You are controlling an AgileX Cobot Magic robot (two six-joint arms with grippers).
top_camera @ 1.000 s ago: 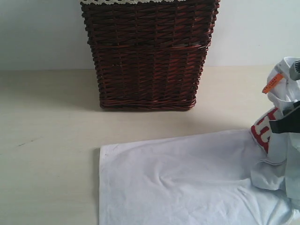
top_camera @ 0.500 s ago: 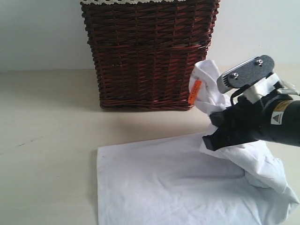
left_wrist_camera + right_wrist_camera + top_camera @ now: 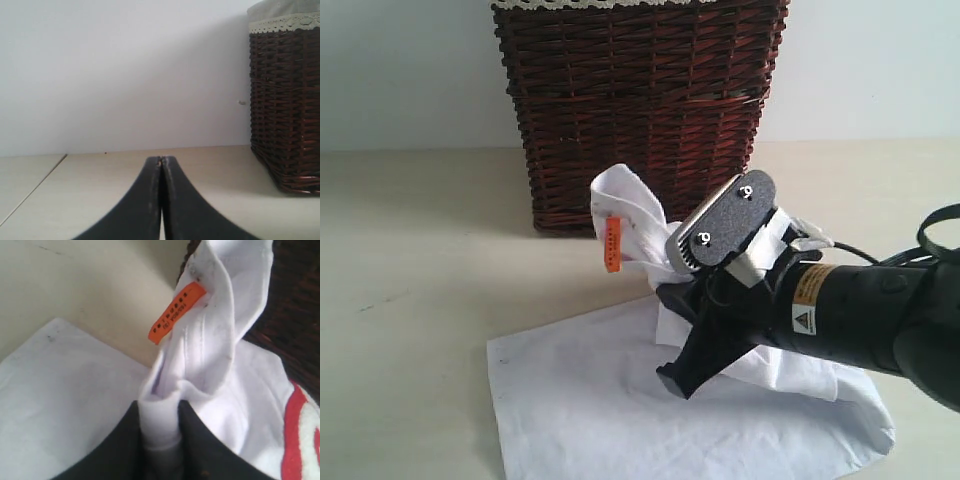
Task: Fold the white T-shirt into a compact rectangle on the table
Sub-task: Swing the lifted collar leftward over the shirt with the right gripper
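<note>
The white T-shirt [image 3: 590,410] lies partly flat on the pale table [image 3: 410,280], its collar end lifted in front of the basket. My right gripper [image 3: 159,412] is shut on a bunch of that white cloth near the neck. The orange neck tag [image 3: 177,312] hangs just beyond the fingertips, and the same tag [image 3: 612,244] shows in the exterior view. A strip of the red chest band [image 3: 295,440] shows beside the jaws. In the exterior view the right gripper [image 3: 665,262] reaches across the shirt from the right. My left gripper [image 3: 161,160] is shut on nothing, high over bare table.
A tall dark brown wicker basket [image 3: 640,110] with a lace-trimmed liner stands at the back, close behind the lifted collar. In the left wrist view the same basket [image 3: 287,100] stands against a white wall. Bare tabletop lies left of the shirt.
My right arm has swept left across the shirt, carrying the collar from the right edge to in front of the basket. The shirt's flat part has slid left and shrunk.
</note>
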